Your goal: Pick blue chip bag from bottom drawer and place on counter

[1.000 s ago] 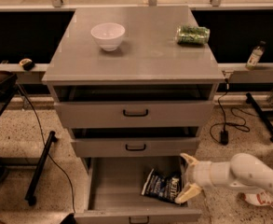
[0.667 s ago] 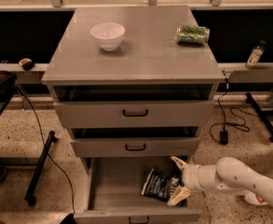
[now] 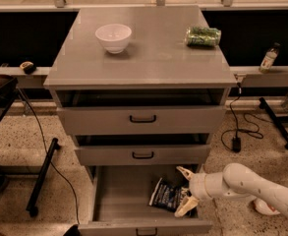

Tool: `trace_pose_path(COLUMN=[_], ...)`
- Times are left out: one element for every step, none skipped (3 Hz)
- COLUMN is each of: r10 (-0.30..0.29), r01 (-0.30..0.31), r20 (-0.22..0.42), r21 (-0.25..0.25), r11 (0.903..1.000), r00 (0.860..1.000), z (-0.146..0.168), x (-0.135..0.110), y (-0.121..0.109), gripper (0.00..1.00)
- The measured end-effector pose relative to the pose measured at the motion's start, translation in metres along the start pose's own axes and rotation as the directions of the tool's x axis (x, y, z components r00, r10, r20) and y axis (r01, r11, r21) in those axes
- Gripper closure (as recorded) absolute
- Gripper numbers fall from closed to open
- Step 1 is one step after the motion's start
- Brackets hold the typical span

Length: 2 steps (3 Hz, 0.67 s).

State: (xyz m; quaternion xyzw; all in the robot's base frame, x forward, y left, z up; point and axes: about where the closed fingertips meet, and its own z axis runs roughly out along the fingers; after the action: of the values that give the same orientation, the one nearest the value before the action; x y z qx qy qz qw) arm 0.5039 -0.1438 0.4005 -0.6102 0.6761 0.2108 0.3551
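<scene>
Since the pincer's fingers have not closed on anything, the step in hand reads as the grasp itself, with the lift and the placing both left to do.

The counter [image 3: 153, 63] is the biggest surface: a flat, smooth, light grey rectangle with a faint sheen, and it has bare room in the middle for the bag. Below it sit 3 grey drawers. The bottom drawer [image 3: 121, 195] is the deepest and is pulled well out, a plain grey box with a small dark handle on its front.

The robot's arm [image 3: 254, 183], white and rounded, reaches in low from the right over the drawer's right wall. The blue chip bag [image 3: 164, 194] lies flat on the drawer floor toward the right side. It is dark navy, glossy and crinkled, with white lettering and pale edges.

The gripper [image 3: 182, 191] is at the bag's right edge with its 2 pale fingers spread wide, 1 above and 1 below, holding nothing. The next move, as I judge it, calls for a firm close on that slippery film and then a straight lift that clears the middle drawer overhanging above.

On the counter, 1 white bowl [image 3: 113, 37] sits at the left, round and smooth. The small green can [image 3: 203, 36], smooth and shiny, lies at the right, well apart from it.
</scene>
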Motion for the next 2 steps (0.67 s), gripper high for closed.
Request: trace_pose_path(r10=[-0.024, 0.000], r01=[0.024, 0.001], r20=[-0.001, 0.007], r21=[-0.064, -0.121], r11=[0.9977, 0.9927], r00=[1.000, 1.000], z=[0.056, 0.122], x=[0.033, 0.085], y=[-0.009, 0.004], gripper=[0.00, 0.00])
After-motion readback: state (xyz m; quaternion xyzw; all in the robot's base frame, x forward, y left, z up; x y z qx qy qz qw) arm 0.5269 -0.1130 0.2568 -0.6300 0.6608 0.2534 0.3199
